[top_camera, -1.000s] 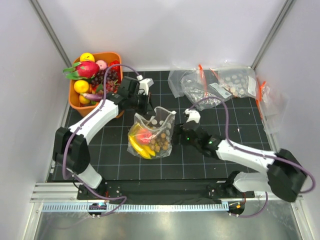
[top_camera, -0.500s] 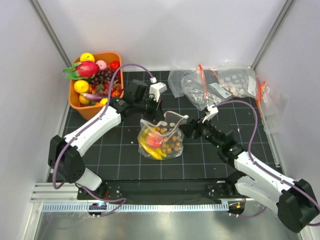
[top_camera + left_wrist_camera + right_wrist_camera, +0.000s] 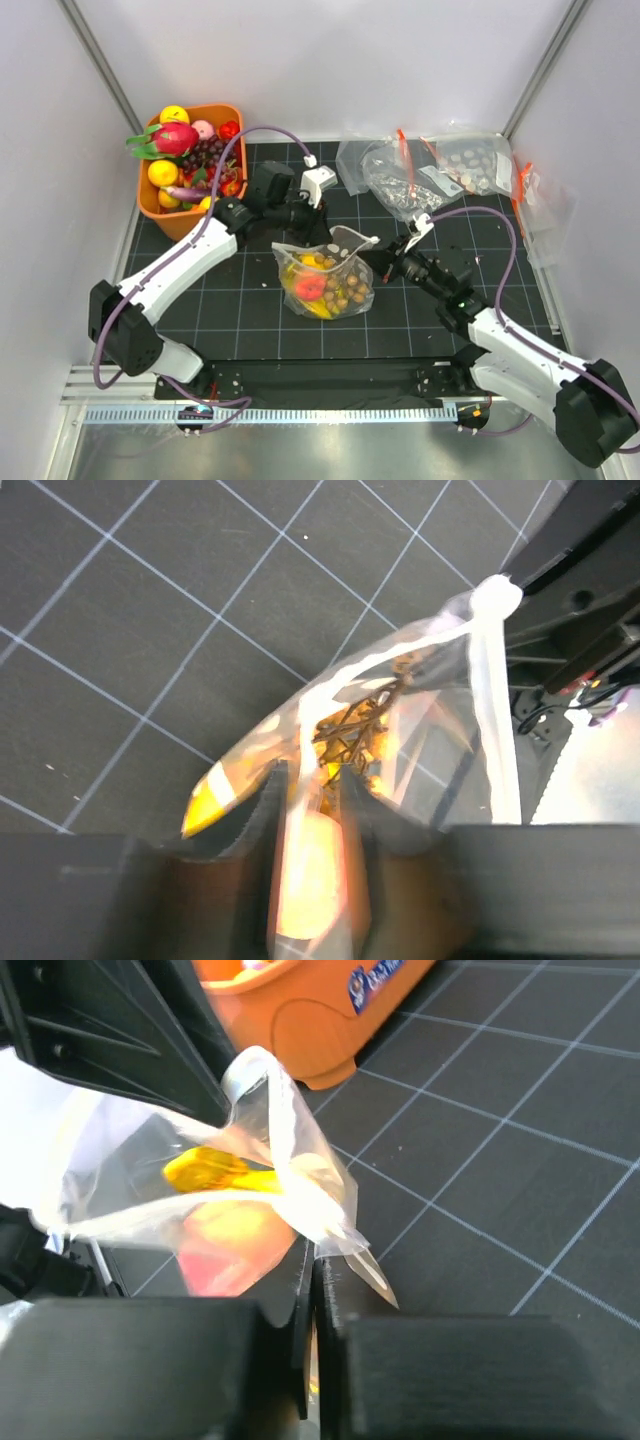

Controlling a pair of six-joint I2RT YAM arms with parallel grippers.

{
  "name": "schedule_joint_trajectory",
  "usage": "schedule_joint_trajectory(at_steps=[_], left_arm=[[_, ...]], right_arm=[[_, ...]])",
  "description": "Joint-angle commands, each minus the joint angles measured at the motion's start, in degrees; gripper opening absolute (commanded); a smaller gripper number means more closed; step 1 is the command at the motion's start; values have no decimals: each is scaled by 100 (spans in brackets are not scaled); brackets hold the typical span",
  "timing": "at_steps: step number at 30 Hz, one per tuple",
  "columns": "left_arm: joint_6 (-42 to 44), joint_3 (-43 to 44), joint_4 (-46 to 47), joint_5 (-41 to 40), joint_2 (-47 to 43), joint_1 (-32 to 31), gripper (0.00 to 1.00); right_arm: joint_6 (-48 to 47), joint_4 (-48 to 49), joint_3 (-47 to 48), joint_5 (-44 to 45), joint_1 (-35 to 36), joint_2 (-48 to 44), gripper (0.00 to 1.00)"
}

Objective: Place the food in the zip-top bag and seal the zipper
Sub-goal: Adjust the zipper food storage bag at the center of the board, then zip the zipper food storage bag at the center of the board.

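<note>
The zip-top bag (image 3: 330, 285) hangs over the black mat with the food inside: yellow banana bunch (image 3: 303, 264), pink-orange peach (image 3: 310, 287), brown ball cluster (image 3: 348, 293). My left gripper (image 3: 312, 228) is at the middle of the bag's back rim. In the left wrist view its jaws (image 3: 308, 775) stand slightly apart, open, with the bag's edge film running loosely between them and the peach (image 3: 310, 880) glowing behind. My right gripper (image 3: 385, 258) is shut on the bag's right corner (image 3: 315, 1260). The zipper (image 3: 350, 242) runs between both grippers; I cannot tell whether it is pressed shut.
An orange basket (image 3: 150, 205) at the back left holds a magenta dragon fruit (image 3: 175, 137), dark grapes (image 3: 205, 155) and other toy fruit. A heap of spare clear bags (image 3: 440, 170) lies at the back right. Grey walls close in both sides.
The bag has moved right toward the mat's middle. My right gripper has reached its right corner and closed on it. My left jaws have come apart.
</note>
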Motion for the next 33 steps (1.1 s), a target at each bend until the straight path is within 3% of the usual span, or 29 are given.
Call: schedule_joint_trajectory(at_steps=[1, 3, 5, 16, 17, 23, 33], left_arm=[[90, 19, 31, -22, -354, -36, 34], [64, 37, 40, -170, -433, -54, 58], [81, 63, 49, -233, -583, -124, 69], [556, 1213, -627, -760, -390, -871, 93], [730, 1302, -802, -786, -285, -932, 99], [1241, 1900, -1383, -1340, 207, -1381, 100], [1839, 2418, -1884, -857, 981, -1399, 98]], right_arm=[[-97, 90, 0, -139, -18, -411, 2], [-62, -94, 0, -156, -18, -603, 1], [-36, -183, -34, -208, -18, -727, 1], [8, -350, -26, -560, -18, -789, 1], [8, -367, 18, -586, -9, -780, 1], [8, -385, 115, -692, -9, -763, 1], [-9, -429, 124, -727, -9, -851, 1]])
